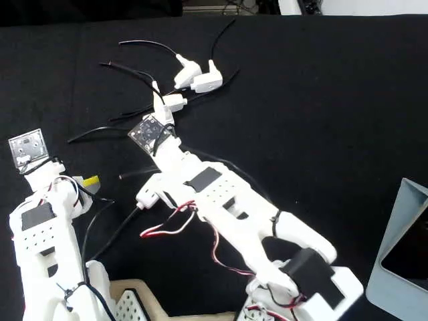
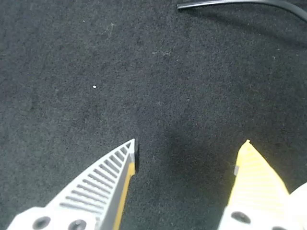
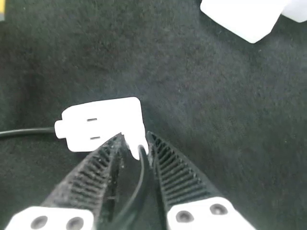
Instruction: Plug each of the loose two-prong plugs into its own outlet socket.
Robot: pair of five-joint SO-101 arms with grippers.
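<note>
On the black cloth my right gripper [image 3: 135, 143] is shut on the narrow end of a white plug [image 3: 138, 141], whose black cable runs back between the fingers. That plug touches a white outlet socket [image 3: 96, 124] with two slots facing up; I cannot tell whether they are joined. From above, the right gripper [image 1: 164, 182] sits at this pair [image 1: 174, 102], just short of two more white pieces [image 1: 187, 70] [image 1: 207, 81] with black cables. My left gripper [image 2: 190, 143] stands open over bare cloth near the table's left side [image 1: 85, 184], holding nothing.
Several black cables [image 1: 134, 70] fan out across the cloth at the back, and one [image 2: 240, 3] lies beyond my left gripper. A grey-blue box [image 1: 404, 247] stands at the right edge. A pale board [image 1: 137, 301] sits at the front between the arm bases.
</note>
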